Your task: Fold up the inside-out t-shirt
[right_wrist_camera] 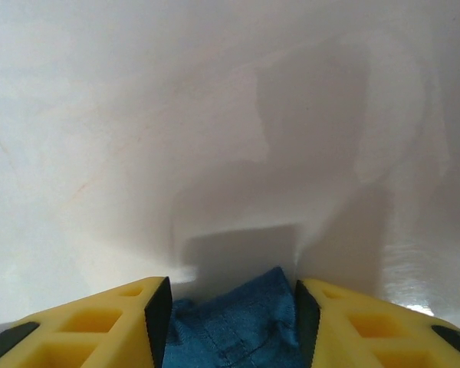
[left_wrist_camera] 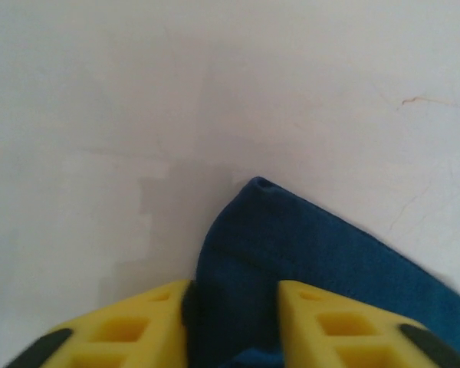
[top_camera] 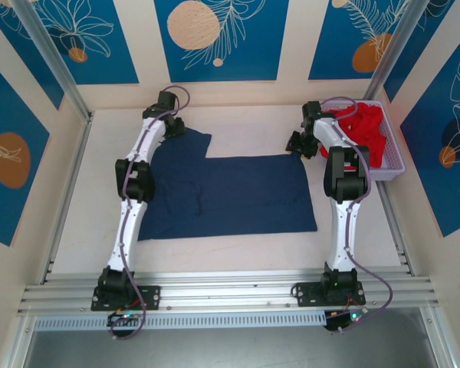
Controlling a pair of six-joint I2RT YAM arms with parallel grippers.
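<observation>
The inside-out t-shirt point(top_camera: 230, 195) lies spread flat on the desk point(top_camera: 238, 123), directly left of the basket point(top_camera: 392, 167). Its nearest edge stops just short of the basket's left wall.

The right tool point(right_wrist_camera: 231, 307) sits low at the shirt's far corner on the basket side. Its 2 yellow fingers point(right_wrist_camera: 100, 318) stand on either side of a rumpled tuft of navy cloth. I cannot tell whether they already pinch that tuft or only bracket it.

The left tool point(left_wrist_camera: 234, 310) is well away from the basket, at the shirt's opposite far corner. A pointed flap of cloth runs out between its jaws, and here too I cannot tell whether it is clenched or loose.

Placing 1 tool on each far corner looks like preparation for lifting that edge evenly and carrying it toward the arms' bases. That way the fold should come down straight rather than skewed.

Inside the basket is a heap of bright red garment point(top_camera: 362, 130), which is not part of this job.

The basket is probably the main obstacle. In the overhead view the right arm passes over its left rim, so an outward swing could knock it or snag red fabric. The far wall is also close behind both tools.
</observation>
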